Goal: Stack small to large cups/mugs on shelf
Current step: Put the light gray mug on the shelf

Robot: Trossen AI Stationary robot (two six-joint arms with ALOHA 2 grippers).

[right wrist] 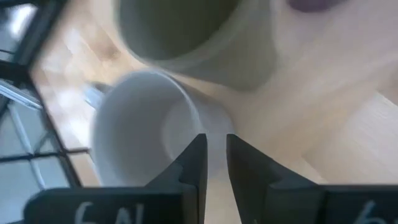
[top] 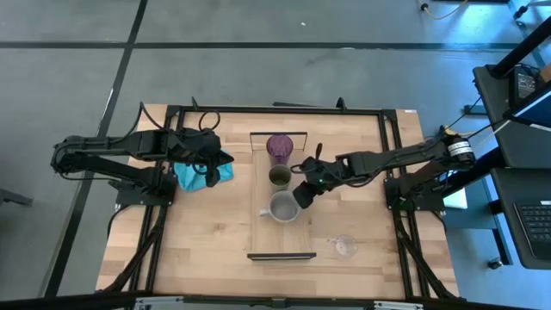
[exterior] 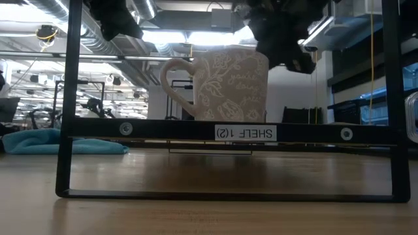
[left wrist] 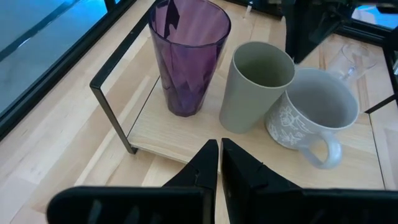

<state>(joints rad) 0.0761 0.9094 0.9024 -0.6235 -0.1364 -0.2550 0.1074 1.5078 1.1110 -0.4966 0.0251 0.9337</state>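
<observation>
On the shelf [top: 284, 241], a long light-wood board, three cups stand in a row. From the far end they are the purple tumbler [top: 280, 146], the olive cup [top: 279, 176] and the grey flowered mug [top: 282, 207]. The mug's side touches the olive cup [left wrist: 252, 87], and its handle [left wrist: 323, 152] points toward the table's left. My right gripper [top: 303, 196] is part open by the mug's rim. The clear glass [top: 345, 246] stands on the table right of the shelf. My left gripper [left wrist: 220, 155] is shut and holds nothing, raised left of the shelf's far end. My right gripper is by the mug's rim [right wrist: 208, 127] on the side opposite the handle. The fingers slant down from the table's right. The mug stands upright [exterior: 228, 85] on the shelf board; the shelf's frame bar hides its base in the low view.
A teal cloth [top: 194, 175] lies on the table under my left arm. Black rails [top: 392, 155] run along the tabletop's edges. The shelf's thin black end frames [left wrist: 109, 106] rise at both ends. The board's near half is bare wood.
</observation>
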